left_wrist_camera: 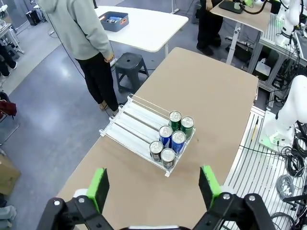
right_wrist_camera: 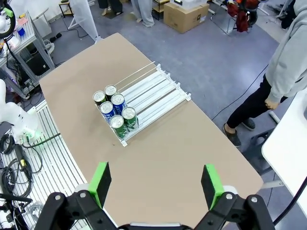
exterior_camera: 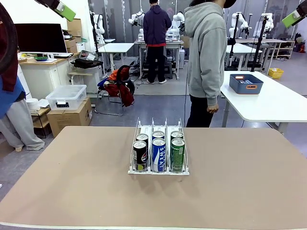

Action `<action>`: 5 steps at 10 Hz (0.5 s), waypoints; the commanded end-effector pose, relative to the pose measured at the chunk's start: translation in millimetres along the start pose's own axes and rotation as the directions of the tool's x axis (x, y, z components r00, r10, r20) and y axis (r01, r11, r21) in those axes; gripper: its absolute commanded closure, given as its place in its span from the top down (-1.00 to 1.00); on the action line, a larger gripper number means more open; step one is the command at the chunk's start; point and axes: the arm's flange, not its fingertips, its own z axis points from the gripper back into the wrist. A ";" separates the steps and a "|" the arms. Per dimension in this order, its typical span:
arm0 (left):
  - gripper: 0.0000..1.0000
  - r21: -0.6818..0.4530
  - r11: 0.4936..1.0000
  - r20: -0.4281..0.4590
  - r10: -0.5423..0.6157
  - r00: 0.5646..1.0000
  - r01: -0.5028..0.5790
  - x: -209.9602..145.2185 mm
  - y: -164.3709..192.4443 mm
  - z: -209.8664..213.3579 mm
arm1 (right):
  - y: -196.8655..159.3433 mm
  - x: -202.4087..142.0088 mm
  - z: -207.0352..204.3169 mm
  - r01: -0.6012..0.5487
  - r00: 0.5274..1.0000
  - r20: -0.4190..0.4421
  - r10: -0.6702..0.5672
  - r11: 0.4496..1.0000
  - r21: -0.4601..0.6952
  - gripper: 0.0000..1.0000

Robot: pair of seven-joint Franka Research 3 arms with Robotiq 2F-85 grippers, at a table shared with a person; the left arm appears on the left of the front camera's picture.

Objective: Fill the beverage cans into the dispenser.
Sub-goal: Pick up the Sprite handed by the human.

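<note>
Brown worktop point(exterior_camera: 72, 191) runs from the near edge to the far side, matte and plain. Beyond it lies a grey floor point(exterior_camera: 158, 103), and a person point(exterior_camera: 206, 57) in a grey hoodie stands just past the far edge, one hand point(exterior_camera: 212, 109) hanging by the hip. To the right stands a white table point(exterior_camera: 273, 103) with a blue bin point(exterior_camera: 245, 83) on it. Farther left is a chair point(exterior_camera: 119, 86) draped in red cloth.

Both arms are held high over the worktop, looking down on it. The left claw point(left_wrist_camera: 154, 187) has its green pads spread wide with nothing between them; the right claw point(right_wrist_camera: 156, 184) is the same - agape and holding nothing.

The dispenser point(exterior_camera: 158, 127) sits mid-worktop, its three lanes running lengthwise from the robot's side toward the person. Six cans stand upright in it, two per lane, bunched at the robot's end - black point(exterior_camera: 140, 155) in the left lane, blue point(exterior_camera: 159, 155) in the middle, green point(exterior_camera: 177, 154) on the right.
</note>
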 end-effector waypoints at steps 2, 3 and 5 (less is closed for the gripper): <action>1.00 0.009 1.000 0.000 0.003 1.000 -0.003 -0.3 1.1 1.2 | 0.4 -0.8 -0.5 0.000 1.000 -0.004 0.000 1.000 0.006 1.00; 1.00 0.009 1.000 0.000 0.003 1.000 -0.003 -0.3 1.1 1.2 | 0.4 -0.8 -0.5 0.000 1.000 -0.004 0.000 1.000 0.006 1.00; 1.00 0.009 1.000 0.000 0.003 1.000 -0.003 -0.3 1.1 1.2 | 0.4 -0.8 -0.5 0.000 1.000 -0.004 0.000 1.000 0.006 1.00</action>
